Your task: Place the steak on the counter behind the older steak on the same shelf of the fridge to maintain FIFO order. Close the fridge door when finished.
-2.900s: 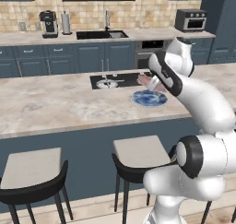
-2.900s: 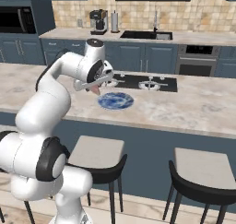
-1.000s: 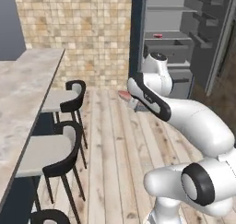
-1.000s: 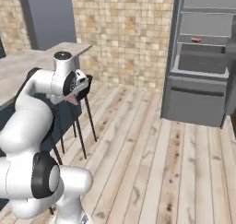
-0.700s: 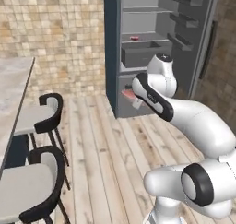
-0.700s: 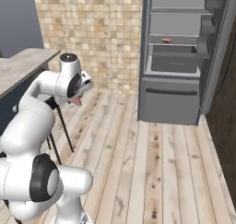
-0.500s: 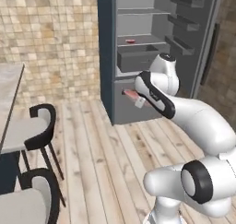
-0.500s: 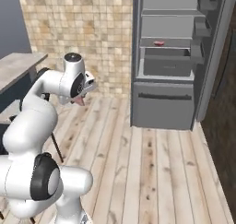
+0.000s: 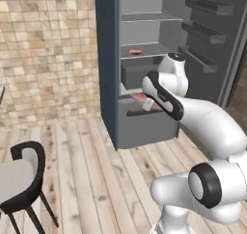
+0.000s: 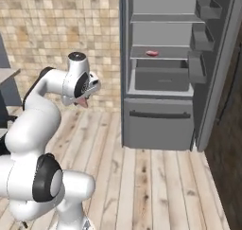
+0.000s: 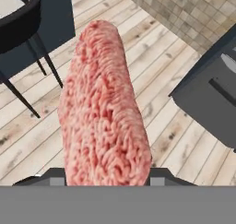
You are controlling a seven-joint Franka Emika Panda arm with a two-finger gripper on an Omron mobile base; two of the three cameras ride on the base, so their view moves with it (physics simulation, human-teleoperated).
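The gripper (image 10: 84, 100) is clamped on the steak (image 11: 103, 108), held in the air above the wooden floor (image 10: 156, 186) and well short of the open fridge (image 10: 163, 68). In the hand view the pale pink slab rises from between the fingers, whose tips are hidden behind it, and runs up the middle of the view. The older steak (image 10: 152, 53) lies on the shelf (image 10: 163, 51), toward its front edge, above the grey drawer (image 10: 163, 77). The fridge door (image 10: 215, 73) stands swung wide at the right, its inner bins facing the shelves. A black stool (image 9: 21, 180) stands at the left of the left base view.
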